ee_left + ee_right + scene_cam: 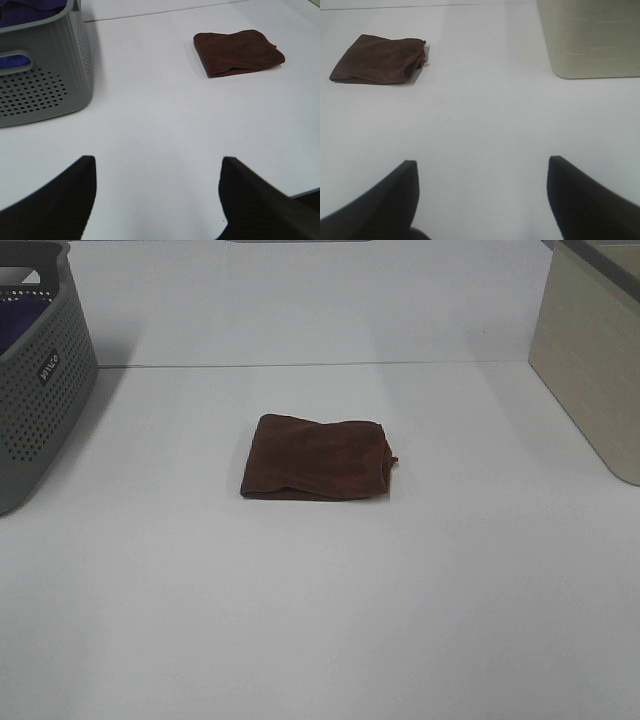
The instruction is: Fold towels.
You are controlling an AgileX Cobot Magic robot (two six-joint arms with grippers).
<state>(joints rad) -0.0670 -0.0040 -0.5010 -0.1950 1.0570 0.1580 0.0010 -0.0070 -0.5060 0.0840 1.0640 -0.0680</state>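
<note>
Exterior high view: the towel (316,457), dark reddish-brown, lies folded into a compact rectangle near the middle of the white desk (320,620). Its layered edges face the right side of this view, where a small corner of fabric sticks out. A grey perforated basket (40,390) stands at the far left edge, well apart from the towel; purple cloth (20,310) shows inside it. A beige bin (590,360) stands at the far right edge, also well apart. Neither arm appears in this view.

Left wrist view: the left gripper (157,195) hangs over bare desk surface, jaws spread wide with nothing between them. The towel (237,51) lies well ahead of the fingertips, untouched. The grey basket (50,75) stands to the other side, its handle cut-out and perforations visible, purple cloth (30,7) piled within.

Right wrist view: the right gripper (482,197) is likewise over bare desk, jaws released and wide apart, holding nothing. The towel (377,65) rests well beyond the fingertips, its stacked edges visible on one side. The beige bin (590,40) stands on the desk, well clear of the towel.
</note>
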